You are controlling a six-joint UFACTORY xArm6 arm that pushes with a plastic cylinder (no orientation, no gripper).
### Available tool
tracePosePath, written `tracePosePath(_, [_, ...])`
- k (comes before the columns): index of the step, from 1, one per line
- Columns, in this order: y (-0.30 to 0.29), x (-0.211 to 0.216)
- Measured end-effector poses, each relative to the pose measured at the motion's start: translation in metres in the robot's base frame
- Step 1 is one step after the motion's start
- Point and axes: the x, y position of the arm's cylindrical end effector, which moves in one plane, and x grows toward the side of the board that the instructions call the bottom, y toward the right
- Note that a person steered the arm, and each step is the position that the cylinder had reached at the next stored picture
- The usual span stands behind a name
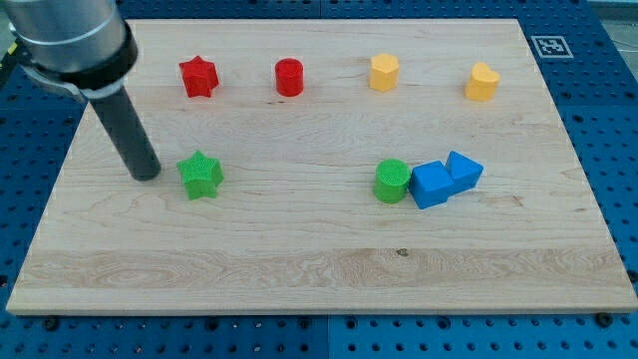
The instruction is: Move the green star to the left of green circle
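You've got no box, bowl or tray here, only the flat wooden board (319,269) carrying all the blocks. No claw on this arm either, so nothing to read as open or closed; it ends in a dark rod.

Take the green circle (392,181) as your landmark. The green star (200,176) sits well apart from it toward the view's left, roughly level with it. My tip (147,176) is further left again, just beside the star's left side; it doesn't touch, you can tell.

Tight against the circle's right side is a blue block (431,184), looks like a cube, and a second blue block (464,171) touches that one on its upper right.

Above the circle, near the view's top, the yellow block (384,72) is almost straight up; another yellow block (481,82) is up and right. The red cylinder (289,77) is up and left, the red star (198,76) further left, almost directly above the green star.

Between star and circle you see bare wood.
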Motion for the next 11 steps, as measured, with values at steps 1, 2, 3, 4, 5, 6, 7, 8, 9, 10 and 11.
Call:
tracePosePath(1, [0.074,-0.006])
tracePosePath(2, [0.128,-0.006])
tracePosePath(3, [0.095,0.001])
tracePosePath(4, [0.059,0.023])
tracePosePath(5, [0.098,0.028])
tracePosePath(6, [0.156,0.027])
tracePosePath(7, [0.194,0.026])
tracePosePath(8, [0.194,0.027])
tracePosePath(9, [0.199,0.026])
tracePosePath(10, [0.183,0.012])
tracePosePath(11, [0.194,-0.025])
